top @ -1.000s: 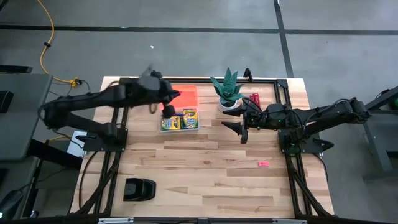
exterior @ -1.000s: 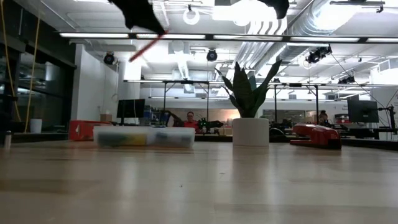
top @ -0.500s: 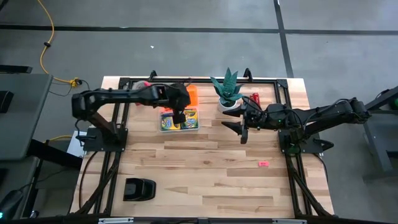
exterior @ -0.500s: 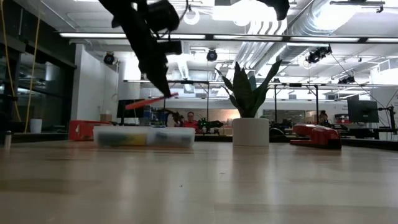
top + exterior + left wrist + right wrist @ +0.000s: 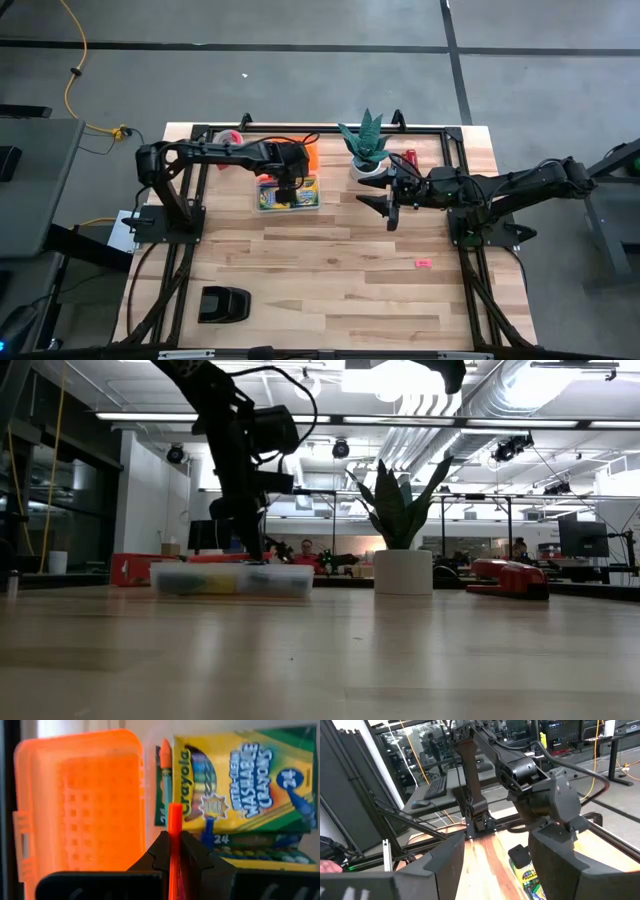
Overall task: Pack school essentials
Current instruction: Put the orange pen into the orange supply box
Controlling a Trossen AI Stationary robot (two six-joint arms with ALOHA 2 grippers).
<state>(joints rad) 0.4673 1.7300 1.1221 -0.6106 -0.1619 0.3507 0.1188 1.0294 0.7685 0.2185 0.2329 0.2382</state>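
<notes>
While your left gripper (image 5: 174,851) hangs low over the clear pencil case (image 5: 288,194) at the back of the table, its fingers are pinched together on a thin orange-red stick (image 5: 174,827), held end-on so it points down into the tray. That grip looks chosen to slot the stick in lengthwise alongside what is already packed: a yellow-and-green crayon box (image 5: 240,785) lies flat there with a second one (image 5: 250,852) partly under it, a teal pencil (image 5: 163,785) sits in the narrow channel beside them, and a blue pen (image 5: 208,831) lies across the box. You have little free room, so the channel by the pencil is probably your only slot. The orange lid (image 5: 80,810) lies open next to the tray, on the far side of that channel, and could catch the stick if you drift that way.

Your right gripper (image 5: 389,205) waits near the middle of the table with its fingers spread and nothing in them, close to the potted plant (image 5: 368,148) and a red stapler (image 5: 410,159). The pink eraser (image 5: 423,263) lies on bare wood well apart from the case. A squat black object (image 5: 224,303) sits near the front edge.
</notes>
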